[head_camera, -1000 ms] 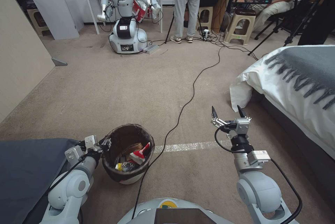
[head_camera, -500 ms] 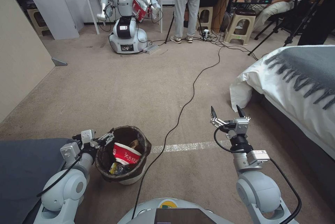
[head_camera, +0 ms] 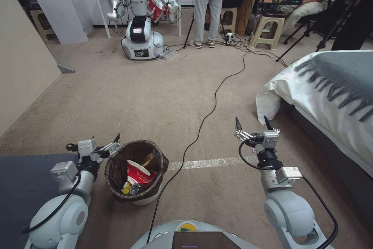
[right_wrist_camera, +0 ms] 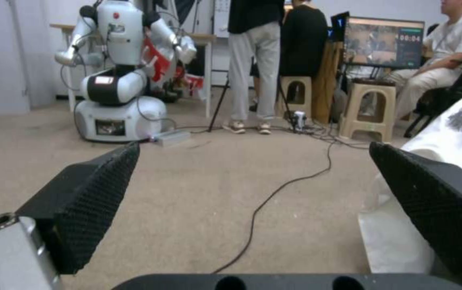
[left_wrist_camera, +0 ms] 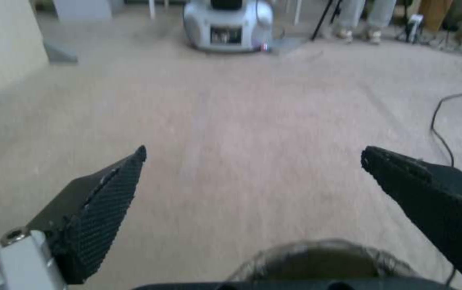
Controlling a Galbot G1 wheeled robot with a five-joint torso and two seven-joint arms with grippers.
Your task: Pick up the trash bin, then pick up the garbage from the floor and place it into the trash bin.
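Left gripper (head_camera: pixel 110 146): released, its 2 black fingers (left_wrist_camera: pixel 99 205) spread wide and gripping nothing; it sits just beside the left rim of the trash bin, apart from it as far as the head view shows.
Right gripper (head_camera: pixel 252 125): also released, 2 fingers (right_wrist_camera: pixel 80 205) wide apart, held in the air over bare carpet, well apart from the bin, near the corner of the bed.
Trash bin (head_camera: pixel 120 192): upright on the floor in front of the robot's base, left of centre, dark bag folded over its rim; its blurred rim (left_wrist_camera: pixel 322 249) shows low between the left fingers in the left wrist view.
Garbage (head_camera: pixel 140 173): inside the bin, a crushed red-and-white cup on top, something yellow and what may be a clear bottle under it.
Floor (head_camera: pixel 155 97): tan carpet; 1 strip of shiny tape (head_camera: pixel 210 162) runs from beside the bin toward the right arm.
Cable (head_camera: pixel 202 119): black, trailing from the far room past the bin's right side.
Bed (head_camera: pixel 334 97): white cover and grey fringed throw, on the robot's right.
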